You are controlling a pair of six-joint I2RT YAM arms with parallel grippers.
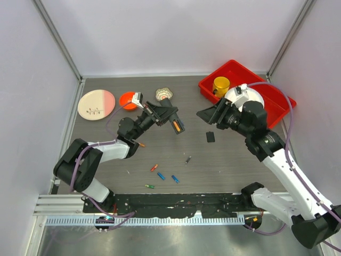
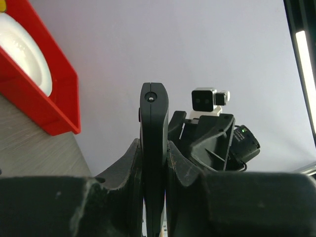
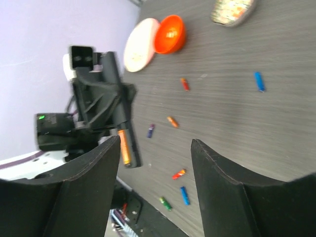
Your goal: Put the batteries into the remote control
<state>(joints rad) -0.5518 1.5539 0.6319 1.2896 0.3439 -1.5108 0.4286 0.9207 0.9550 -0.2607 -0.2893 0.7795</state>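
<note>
Grey counter [image 1: 224, 160] was strewn with batteries [image 1: 161, 176]; the remote control [image 1: 177, 126] was held aloft, clamped in the left pincer [image 1: 168, 114], one orange cell [image 3: 123, 145] seemingly seated; the right pincer [image 3: 155, 142] was spread wide, empty.

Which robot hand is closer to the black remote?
Left. The left gripper is shut on the remote control, holding it off the table; the right gripper is open, facing it across a gap.
</note>
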